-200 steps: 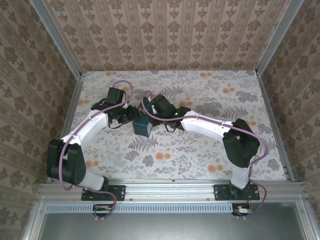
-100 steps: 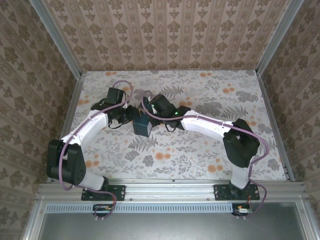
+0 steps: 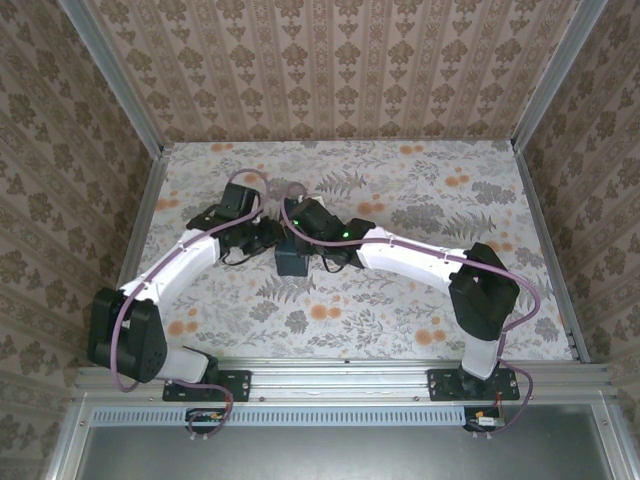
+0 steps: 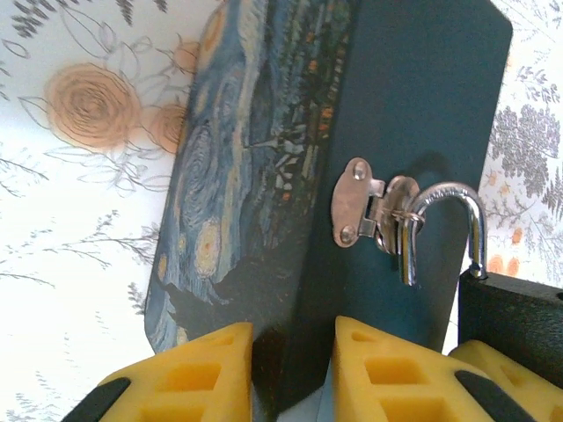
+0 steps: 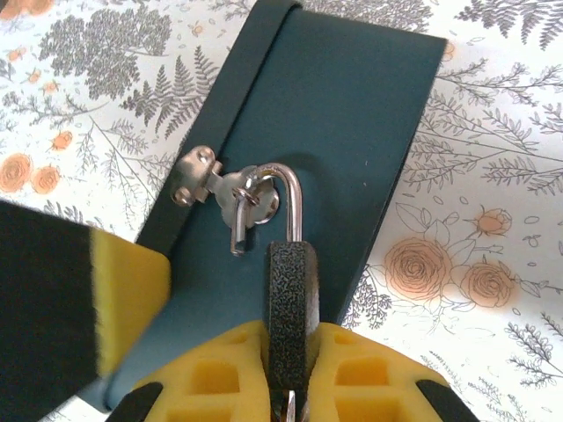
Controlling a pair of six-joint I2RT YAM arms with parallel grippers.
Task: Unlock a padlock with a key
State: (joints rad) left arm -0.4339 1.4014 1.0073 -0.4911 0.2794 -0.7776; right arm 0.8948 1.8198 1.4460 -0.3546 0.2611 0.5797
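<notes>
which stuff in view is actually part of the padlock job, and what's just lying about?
Part of the job:
- padlock, shackle hooked through the hasp
- blue painted box carrying the hasp
- right gripper, clamped on the padlock
- left gripper, clamped on the box edge

Just there:
- floral table
- patterned walls

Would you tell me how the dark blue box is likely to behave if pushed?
The box looks rigid: flat faces, crisp edges, so it probably won't flex. It is thick, clamped at one edge by the left gripper; released, it may tip. With the padlock hooked through its hasp and held in the right gripper, it would likely drag along.
</notes>
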